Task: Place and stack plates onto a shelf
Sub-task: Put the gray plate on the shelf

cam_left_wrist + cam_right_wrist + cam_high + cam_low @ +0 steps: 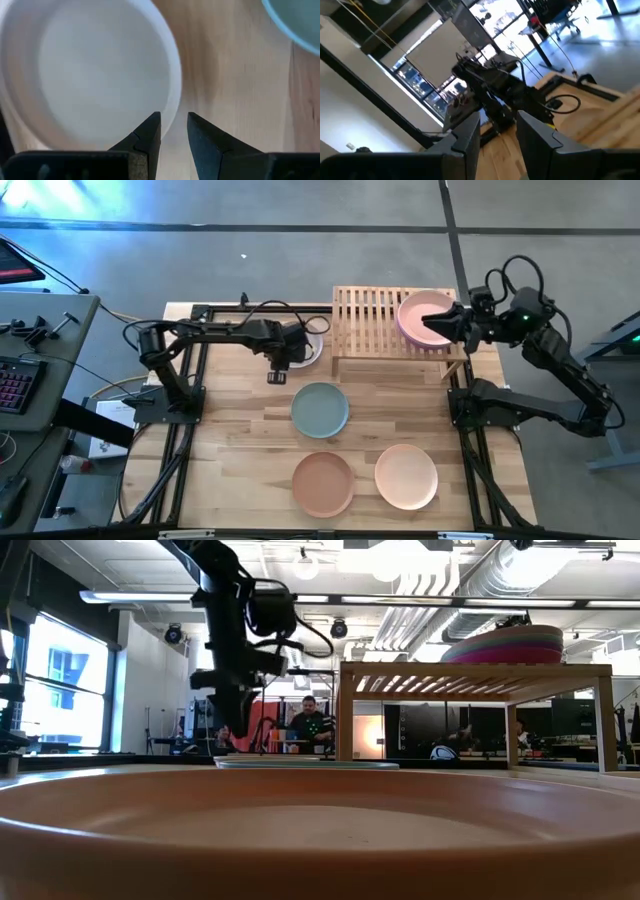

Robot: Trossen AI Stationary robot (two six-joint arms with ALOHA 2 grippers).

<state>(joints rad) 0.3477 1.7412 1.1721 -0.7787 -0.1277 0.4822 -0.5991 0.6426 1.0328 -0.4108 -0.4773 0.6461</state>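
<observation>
Left wrist view: left gripper jaws narrowly parted, empty, above cream plate rim.

One overhead, one table-level behind the terracotta plate, two wrist-mounted; shelf shared by overhead and low.

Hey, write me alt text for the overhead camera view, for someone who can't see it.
Seen from above, the left gripper hangs over a cream plate beside the slatted wooden shelf, while the right gripper is over a stack of plates on the shelf. Grey-teal, terracotta and peach plates lie on the table.
</observation>
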